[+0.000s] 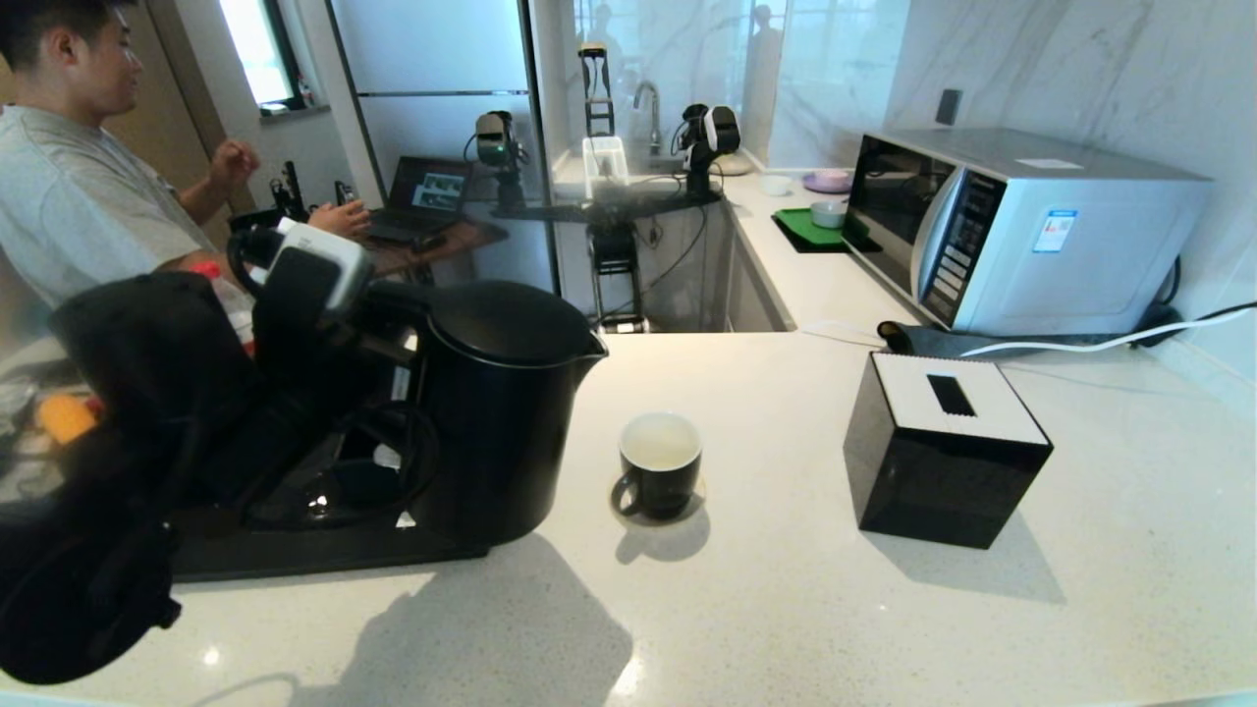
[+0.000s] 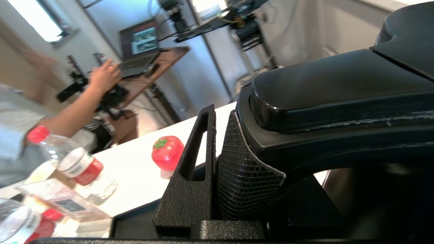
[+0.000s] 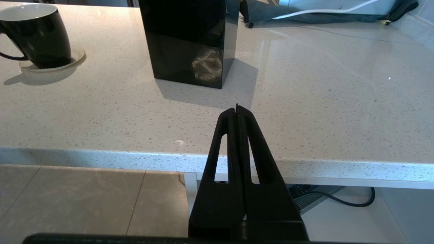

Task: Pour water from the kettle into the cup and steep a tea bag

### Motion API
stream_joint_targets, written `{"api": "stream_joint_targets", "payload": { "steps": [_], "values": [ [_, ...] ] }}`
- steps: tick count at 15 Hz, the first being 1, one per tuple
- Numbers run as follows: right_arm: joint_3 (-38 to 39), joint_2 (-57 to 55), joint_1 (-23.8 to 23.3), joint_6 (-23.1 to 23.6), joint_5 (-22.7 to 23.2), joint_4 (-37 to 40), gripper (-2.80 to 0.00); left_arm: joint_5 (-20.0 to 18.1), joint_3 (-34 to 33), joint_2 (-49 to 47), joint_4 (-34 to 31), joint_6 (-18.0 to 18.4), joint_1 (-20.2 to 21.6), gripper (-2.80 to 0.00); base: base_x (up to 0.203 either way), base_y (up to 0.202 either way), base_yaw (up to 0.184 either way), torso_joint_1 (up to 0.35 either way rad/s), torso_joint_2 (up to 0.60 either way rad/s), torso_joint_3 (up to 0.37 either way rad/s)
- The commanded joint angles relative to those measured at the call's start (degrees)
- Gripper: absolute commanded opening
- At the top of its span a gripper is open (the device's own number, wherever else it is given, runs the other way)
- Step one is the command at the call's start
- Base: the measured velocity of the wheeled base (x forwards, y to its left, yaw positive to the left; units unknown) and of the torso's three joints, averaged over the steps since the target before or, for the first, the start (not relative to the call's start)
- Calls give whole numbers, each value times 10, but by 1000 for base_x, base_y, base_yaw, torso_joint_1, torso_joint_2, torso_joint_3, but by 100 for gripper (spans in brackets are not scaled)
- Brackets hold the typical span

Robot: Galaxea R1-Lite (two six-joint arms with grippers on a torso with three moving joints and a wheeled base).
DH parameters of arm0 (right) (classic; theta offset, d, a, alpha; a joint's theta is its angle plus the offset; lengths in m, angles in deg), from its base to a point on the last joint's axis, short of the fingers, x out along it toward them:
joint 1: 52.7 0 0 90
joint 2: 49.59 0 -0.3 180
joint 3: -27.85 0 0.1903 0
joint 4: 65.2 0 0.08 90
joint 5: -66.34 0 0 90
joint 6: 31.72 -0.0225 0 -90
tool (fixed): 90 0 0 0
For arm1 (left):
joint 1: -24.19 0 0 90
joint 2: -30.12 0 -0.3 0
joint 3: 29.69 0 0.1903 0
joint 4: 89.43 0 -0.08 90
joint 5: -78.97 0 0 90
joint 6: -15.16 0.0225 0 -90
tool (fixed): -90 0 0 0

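The left gripper [image 2: 234, 162] is clamped on the loop handle of the kettle [image 1: 501, 412], one textured pad [image 2: 244, 176] pressed against the handle's side; the kettle is held upright above a black tray [image 1: 324, 550] at the left of the table [image 1: 786, 609], spout toward the cup [image 1: 660, 463]; the cup sits on a pale coaster [image 3: 73, 59] just beside the kettle, white inside showing; a black tissue box [image 1: 943, 452] stands further right; the right gripper [image 3: 237, 115] hangs off the table's near edge, fingers pressed together, holding nothing.
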Motion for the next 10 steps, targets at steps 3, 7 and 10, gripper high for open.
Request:
{"api": "stream_joint_targets", "payload": {
  "steps": [3,7,10],
  "values": [
    [0,-1,0,0,0,0,-280,43,20,-27,-32,14,-16,-280,0,0,0,0,0,0],
    [0,-1,0,0,0,0,-280,48,29,-34,-64,14,-16,-280,0,0,0,0,0,0],
    [0,-1,0,0,0,0,-280,48,55,-57,-72,15,-16,-280,0,0,0,0,0,0]
  ]
}}
